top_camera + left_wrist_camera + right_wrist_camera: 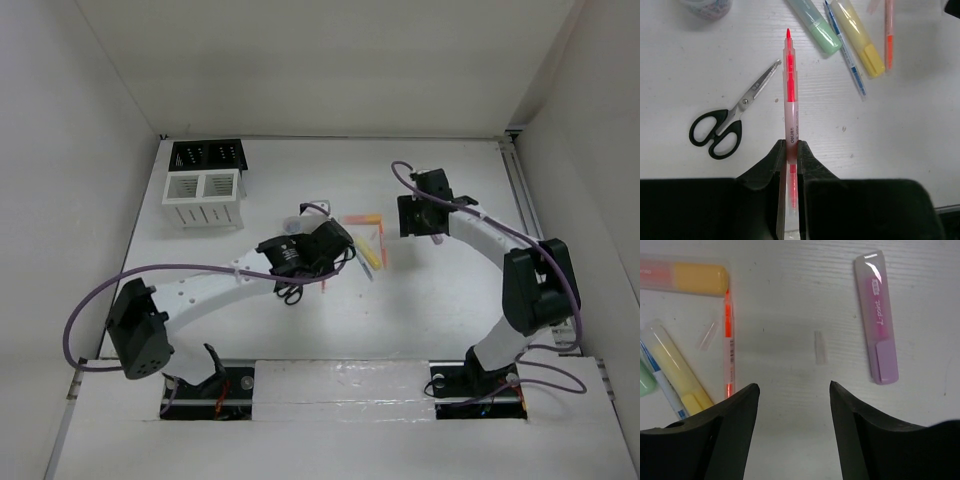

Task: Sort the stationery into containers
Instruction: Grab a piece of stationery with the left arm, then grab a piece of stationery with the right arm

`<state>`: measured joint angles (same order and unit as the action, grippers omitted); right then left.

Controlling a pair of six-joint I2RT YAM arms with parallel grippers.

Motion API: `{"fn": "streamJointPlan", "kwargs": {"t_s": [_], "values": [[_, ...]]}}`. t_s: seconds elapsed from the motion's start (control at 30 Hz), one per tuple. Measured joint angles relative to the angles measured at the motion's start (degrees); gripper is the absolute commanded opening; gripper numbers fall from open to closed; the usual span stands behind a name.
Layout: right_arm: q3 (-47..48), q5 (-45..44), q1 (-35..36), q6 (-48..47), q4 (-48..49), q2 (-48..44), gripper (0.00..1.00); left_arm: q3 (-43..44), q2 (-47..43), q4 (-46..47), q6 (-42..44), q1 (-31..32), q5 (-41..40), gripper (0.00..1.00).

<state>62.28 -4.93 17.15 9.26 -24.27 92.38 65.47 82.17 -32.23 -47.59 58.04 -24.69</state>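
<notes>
Top external view showed the white slatted organizer (203, 198) at the far left of the tabletop (420, 300), with the black mesh holder (207, 154) directly behind it. Both containers stood well apart from the loose stationery near the middle.

Left wrist view showed, in order:
- the clear tub (707, 6), cut off at the upper edge;
- the black-handled scissors (730, 122), lying flat with blades closed;
- the left pincer (791, 150), clamped tight on a red pen (790, 90) whose tip pointed away from the camera;
- a green marker (817, 25), a blue pen (847, 55), a yellow marker (860, 37) and an orange pen (888, 35), lying near one another.

Right wrist view showed an orange marker (695, 279) at upper left. The right pincer (794, 390) stood with its jaws apart and nothing between them. A pink marker (877, 320) lay to the right, untouched.
</notes>
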Motion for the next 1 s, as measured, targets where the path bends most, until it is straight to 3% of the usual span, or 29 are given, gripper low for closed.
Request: {"fn": "streamJointPlan", "kwargs": {"t_s": [0.17, 0.47, 0.53, 0.77, 1.0], "values": [[3.3, 1.0, -0.6, -1.1, 1.7, 6.0, 0.68, -1.3, -3.8, 1.2, 4.5, 0.0, 1.1, 0.0], [4.4, 1.4, -3.0, -1.8, 2.3, 11.0, 0.64, -5.6, -5.4, 3.7, 8.0, 0.0, 4.8, 0.0], [4.7, 2.1, -3.4, -2.0, 2.3, 11.8, 0.57, -5.7, -5.6, 3.9, 8.2, 0.0, 5.2, 0.0], [5.4, 3.2, -3.8, -2.5, 2.3, 13.4, 0.5, -5.8, -6.0, 4.3, 8.3, 0.0, 5.0, 0.0], [5.9, 3.3, -3.8, -3.0, 0.9, 13.6, 0.23, -5.3, -6.0, 4.3, 8.6, 0.0, 4.7, 0.0]]}}
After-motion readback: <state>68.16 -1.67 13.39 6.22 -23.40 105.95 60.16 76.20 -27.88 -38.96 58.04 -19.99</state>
